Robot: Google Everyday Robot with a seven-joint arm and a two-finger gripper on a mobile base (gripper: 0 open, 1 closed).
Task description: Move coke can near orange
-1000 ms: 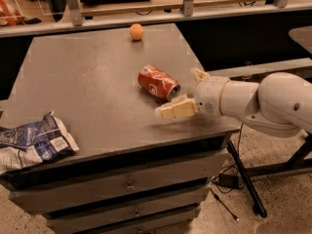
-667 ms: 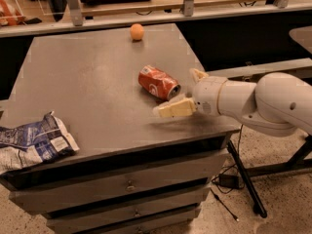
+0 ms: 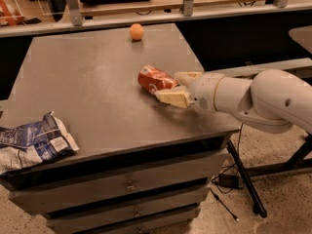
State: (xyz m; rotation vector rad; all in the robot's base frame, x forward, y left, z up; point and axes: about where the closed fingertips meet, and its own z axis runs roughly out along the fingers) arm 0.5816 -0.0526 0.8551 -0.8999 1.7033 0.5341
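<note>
The coke can [image 3: 155,80], red and dented, lies on its side right of the middle of the grey table top [image 3: 87,82]. The orange [image 3: 136,31] sits near the far edge, well behind the can and apart from it. My gripper [image 3: 169,86] reaches in from the right on a white arm [image 3: 253,101]. It is open, with one cream finger [image 3: 187,76] behind the can's right end and the other [image 3: 173,97] in front of it. The can rests on the table between them.
A crumpled blue-and-white snack bag [image 3: 35,143] lies at the front left corner. The table has drawers [image 3: 126,184] below its front edge. A shelf rail [image 3: 146,16] runs behind the table. A stand's black legs [image 3: 246,179] are on the floor at the right.
My gripper has moved a little to the left and toward the can, so its fingers now flank the can's right end. The can and orange have not moved.
</note>
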